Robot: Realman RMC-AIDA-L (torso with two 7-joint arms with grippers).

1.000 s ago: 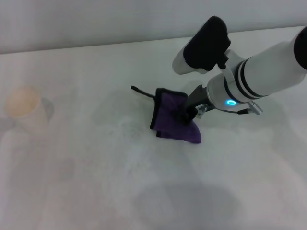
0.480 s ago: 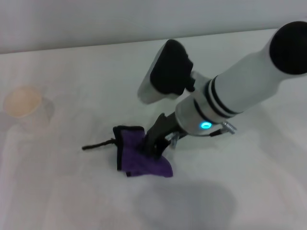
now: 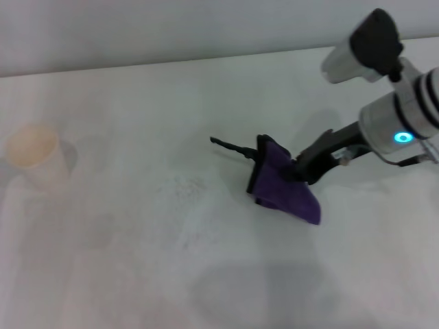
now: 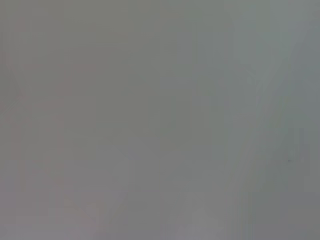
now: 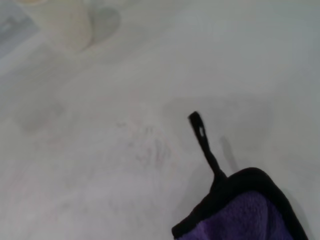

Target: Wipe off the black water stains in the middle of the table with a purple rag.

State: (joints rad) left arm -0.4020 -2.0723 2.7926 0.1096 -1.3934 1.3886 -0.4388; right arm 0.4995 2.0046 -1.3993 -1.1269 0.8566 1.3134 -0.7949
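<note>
A folded purple rag (image 3: 285, 186) with a black trimmed edge is held by the right gripper just above the white table (image 3: 137, 260), right of the table's middle in the head view. Its black-edged side faces the robot's left and stands slightly raised, while the purple body spreads toward the near right. A thin black loop tail runs from the rag's upper corner out across the table toward the left, sticking out just above the surface. On the bare white surface just left of the rag, only faint grey speckles and smudges show; no dark blob of black water stains can be made out.
</note>
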